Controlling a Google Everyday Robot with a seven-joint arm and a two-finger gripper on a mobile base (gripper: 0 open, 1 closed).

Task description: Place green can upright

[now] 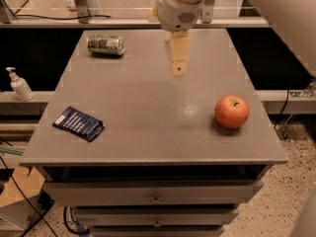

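Gripper [178, 65] hanging above the far middle part of the grey table [148, 137], with nothing seen in it; whether spread or closed, cannot tell from here. Green can [105, 45] to the left of the gripper and a little farther back, well apart from it, lying on its side near the far left corner of the table, long axis going across the view. Probably light and thin-walled, so likely easy to dent under a hard squeeze. Also smooth and round, so likely to roll or slip if pushed from one side only. Better to take hold across the middle of the body, pressing on the two curved sides and not on the silver ends, then to turn it and set it down on one flat end. Red apple [231, 111] to the right of the gripper and nearer to the front edge, dark blue packet [79, 124] to the left and much nearer to the front, both away from the way to the can. Can not yet touched, so the upright placing not yet begun.
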